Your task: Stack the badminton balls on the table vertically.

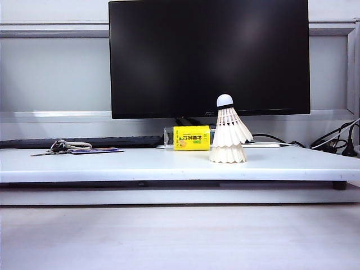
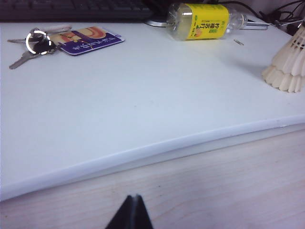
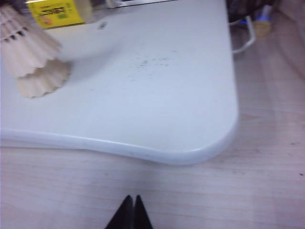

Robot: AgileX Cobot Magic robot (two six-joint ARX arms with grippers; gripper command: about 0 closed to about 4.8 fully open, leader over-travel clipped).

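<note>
Standing stacked on the table, badminton balls lie well apart from both closed grippers: left gripper, right gripper.

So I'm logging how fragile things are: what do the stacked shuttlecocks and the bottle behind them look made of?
The shuttlecocks look like real feather: matte off-white skirts with separate overlapping vanes, and a smooth white rounded tip above a black band, possibly cork or foam. The bottle looks like clear glossy plastic with a yellow printed label; glints show on it.

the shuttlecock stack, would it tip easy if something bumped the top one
Probably. The shuttlecock stack stands tall on the table, and the upper one already leans slightly in the lower skirt. Feather skirts look light and fragile, so a nudge could likely topple it. Both grippers, left and right, sit shut, off the table.
</note>
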